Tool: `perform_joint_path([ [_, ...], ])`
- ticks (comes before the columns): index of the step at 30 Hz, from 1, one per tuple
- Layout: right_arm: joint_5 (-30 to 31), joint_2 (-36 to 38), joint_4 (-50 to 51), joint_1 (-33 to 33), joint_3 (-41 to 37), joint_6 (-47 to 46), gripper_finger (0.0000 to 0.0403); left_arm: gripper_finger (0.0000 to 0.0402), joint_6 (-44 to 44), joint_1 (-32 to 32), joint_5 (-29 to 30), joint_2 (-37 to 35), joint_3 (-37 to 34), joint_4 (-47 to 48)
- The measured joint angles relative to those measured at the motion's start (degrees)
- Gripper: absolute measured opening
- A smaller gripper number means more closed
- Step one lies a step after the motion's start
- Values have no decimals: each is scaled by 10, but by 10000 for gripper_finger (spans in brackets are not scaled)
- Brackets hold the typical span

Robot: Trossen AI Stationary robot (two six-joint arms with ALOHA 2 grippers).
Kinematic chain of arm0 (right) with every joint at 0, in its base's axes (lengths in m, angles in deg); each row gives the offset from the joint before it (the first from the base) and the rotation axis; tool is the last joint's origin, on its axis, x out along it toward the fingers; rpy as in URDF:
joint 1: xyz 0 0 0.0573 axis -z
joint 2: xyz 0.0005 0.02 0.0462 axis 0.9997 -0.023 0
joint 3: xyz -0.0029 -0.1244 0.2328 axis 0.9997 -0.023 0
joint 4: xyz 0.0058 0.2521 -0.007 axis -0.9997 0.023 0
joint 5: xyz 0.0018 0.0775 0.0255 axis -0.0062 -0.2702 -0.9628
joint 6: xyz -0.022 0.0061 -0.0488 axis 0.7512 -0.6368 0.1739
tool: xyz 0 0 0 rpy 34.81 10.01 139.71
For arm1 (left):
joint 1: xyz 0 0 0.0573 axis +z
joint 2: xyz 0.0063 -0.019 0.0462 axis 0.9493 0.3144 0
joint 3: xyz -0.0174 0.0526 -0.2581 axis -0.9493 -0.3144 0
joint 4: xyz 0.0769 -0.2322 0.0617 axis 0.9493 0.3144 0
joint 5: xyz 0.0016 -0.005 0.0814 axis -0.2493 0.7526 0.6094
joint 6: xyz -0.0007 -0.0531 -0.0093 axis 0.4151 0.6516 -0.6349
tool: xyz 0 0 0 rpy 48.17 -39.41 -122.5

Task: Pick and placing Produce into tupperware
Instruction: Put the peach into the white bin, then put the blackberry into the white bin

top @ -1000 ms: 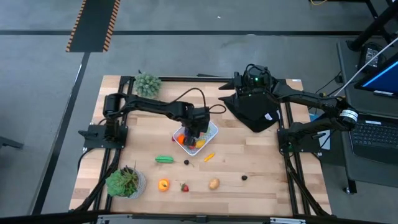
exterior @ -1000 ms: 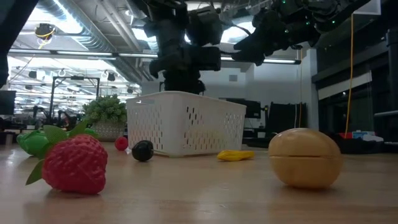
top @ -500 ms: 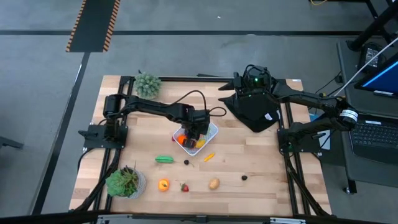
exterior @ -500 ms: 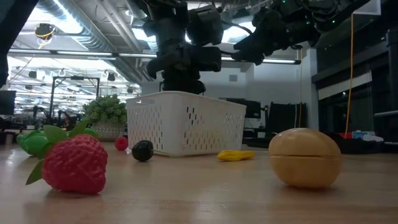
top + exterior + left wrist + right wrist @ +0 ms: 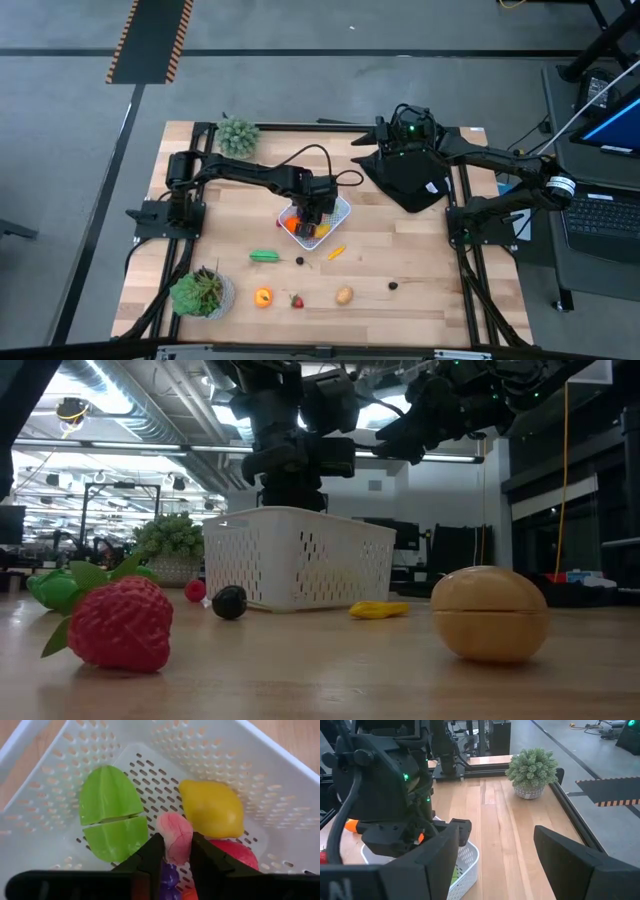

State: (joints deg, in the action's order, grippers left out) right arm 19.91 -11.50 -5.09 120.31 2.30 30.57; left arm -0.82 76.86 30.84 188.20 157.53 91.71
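Wooden tabletop [image 5: 400, 250] carries the white tupperware [image 5: 335, 215] at frame centre; inside it the left gripper [image 5: 173, 851] pinches a pink produce piece [image 5: 175, 836], fingers slightly apart. Right gripper [image 5: 495, 851] gapes empty at upper right over black cloth [image 5: 410, 180].

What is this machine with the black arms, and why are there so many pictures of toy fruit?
It is a robot with two arms, photographed by four cameras at once. One camera looks down from above, one sits level with the table, and one rides on each wrist. The left end effector reaches into the white basket, with a pink toy between its fingers. A green piece and a lemon already lie in the basket. The right end effector waits, open, over a black cloth at the back of the table. Out on the table wait a strawberry, a tan potato and other toys, beside two little plants.
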Motion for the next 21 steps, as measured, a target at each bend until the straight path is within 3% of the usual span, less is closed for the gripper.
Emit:
perform_joint_path([
  [14,0,0,0,0,0,1,259,173,18,15,16,0,0,14],
  [21,-1,1,-2,0,0,2,259,183,34,33,20,-38,-1,-7],
])
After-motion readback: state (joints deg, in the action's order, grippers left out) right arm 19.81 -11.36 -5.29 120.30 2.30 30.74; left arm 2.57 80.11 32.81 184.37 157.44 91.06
